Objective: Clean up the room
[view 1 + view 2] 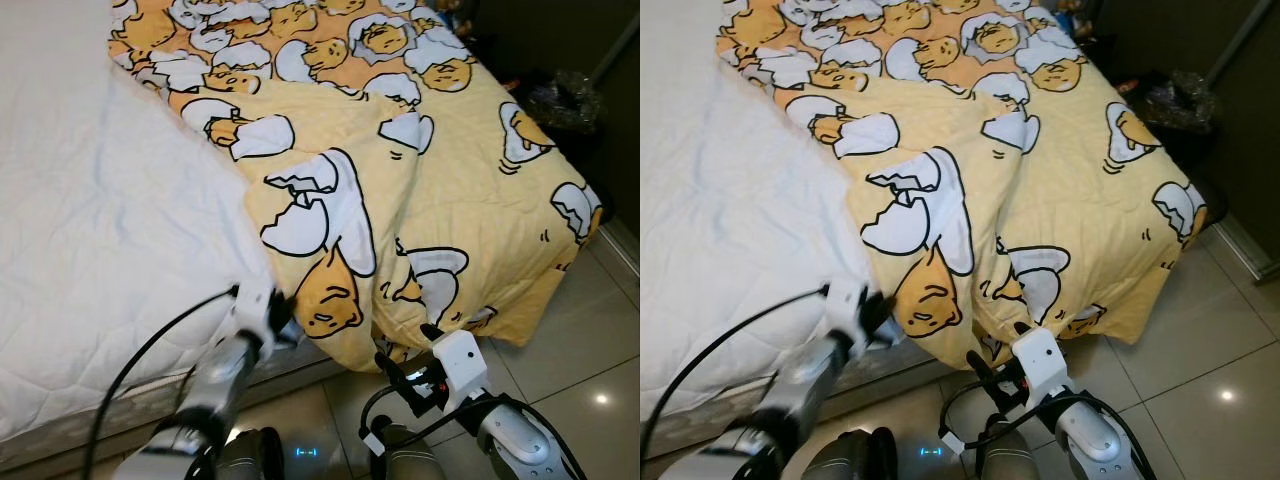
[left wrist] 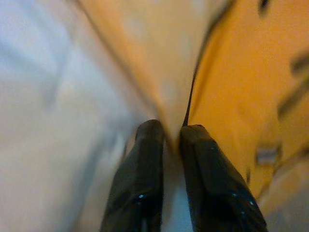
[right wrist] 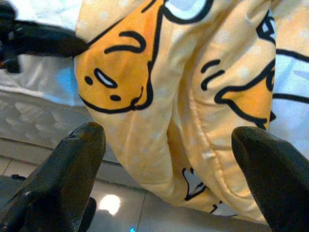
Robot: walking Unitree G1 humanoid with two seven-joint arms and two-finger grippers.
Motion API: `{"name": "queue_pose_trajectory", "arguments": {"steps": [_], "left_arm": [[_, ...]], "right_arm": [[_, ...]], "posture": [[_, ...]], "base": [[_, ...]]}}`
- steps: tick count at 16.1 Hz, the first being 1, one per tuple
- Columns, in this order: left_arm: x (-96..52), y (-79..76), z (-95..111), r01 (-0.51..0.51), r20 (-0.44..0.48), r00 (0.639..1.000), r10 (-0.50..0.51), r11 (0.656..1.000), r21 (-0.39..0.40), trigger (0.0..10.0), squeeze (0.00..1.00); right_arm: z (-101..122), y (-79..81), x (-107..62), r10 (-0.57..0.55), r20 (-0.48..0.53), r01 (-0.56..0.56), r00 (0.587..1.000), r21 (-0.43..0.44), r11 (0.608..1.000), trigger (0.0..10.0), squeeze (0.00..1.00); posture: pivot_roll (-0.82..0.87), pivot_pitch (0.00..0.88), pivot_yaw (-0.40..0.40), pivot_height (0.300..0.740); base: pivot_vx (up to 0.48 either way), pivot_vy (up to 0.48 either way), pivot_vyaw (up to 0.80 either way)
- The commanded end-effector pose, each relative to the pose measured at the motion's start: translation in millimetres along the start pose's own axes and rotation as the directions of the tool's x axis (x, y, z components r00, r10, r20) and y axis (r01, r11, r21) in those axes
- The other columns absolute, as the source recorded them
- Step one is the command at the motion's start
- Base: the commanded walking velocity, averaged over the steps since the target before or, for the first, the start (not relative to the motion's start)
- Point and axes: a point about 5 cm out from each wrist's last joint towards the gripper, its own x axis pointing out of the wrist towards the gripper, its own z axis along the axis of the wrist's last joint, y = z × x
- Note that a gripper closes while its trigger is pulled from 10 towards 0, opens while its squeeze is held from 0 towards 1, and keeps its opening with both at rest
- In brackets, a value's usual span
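Left end effector (image 2: 166,145) is pinched, as far as I can tell through the blur, on the edge of the yellow blanket (image 1: 440,190) where it overhangs the bed (image 1: 90,230). My right end effector (image 3: 169,169) is spread wide at the blanket's hanging fold

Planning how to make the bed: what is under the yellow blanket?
Beside the blanket a white mattress lies bare, its edge running under the blanket. Whatever else is beneath stays covered. The left gripper pinches the blanket's edge; the right gripper is open.
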Motion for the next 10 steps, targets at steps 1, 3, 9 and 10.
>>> {"name": "queue_pose_trajectory", "arguments": {"steps": [1, 3, 9, 10], "left_arm": [[-14.7, -2.8, -24, 0.072, -0.083, 0.994, -0.067, 0.996, 0.056, 0.0, 0.0], [-27.8, -5.7, -38, 0.171, -0.142, 0.979, -0.146, 0.969, 0.177, 0.0, 0.0], [-16.3, 12.7, -6, -0.064, 0.069, 0.995, 0.069, 0.995, -0.07, 10.0, 1.0], [-12.5, 23.2, 26, -0.114, 0.233, 0.964, 0.129, 0.991, -0.076, 10.0, 1.0]], "right_arm": [[-5, -1.6, -0.3, 0.001, -0.01, -0.001, 1.0, 0.001, 1.0, 10.0, 0.0], [-6, -2.0, 3.3, 0.006, -0.006, -0.006, 1.0, 0.0, 1.0, 10.0, 0.0], [-3, -4.8, 8.4, 0.01, 0.014, -0.01, 1.0, -0.011, 1.0, 10.0, 0.0], [-4, -4.9, 7.6, 0.005, 0.014, -0.005, 1.0, -0.011, 1.0, 10.0, 0.0]], "posture": [[-0.24, 0.158, 0.001, 0.731], [-0.23, 0.148, 0.0, 0.731], [-0.23, 0.137, -0.002, 0.731], [-0.23, 0.14, -0.003, 0.731]], "base": [[0.0, 0.0, 0.0], [0.0, 0.0, 0.0], [0.0, 0.0, 0.0], [0.0, 0.0, 0.0]]}}
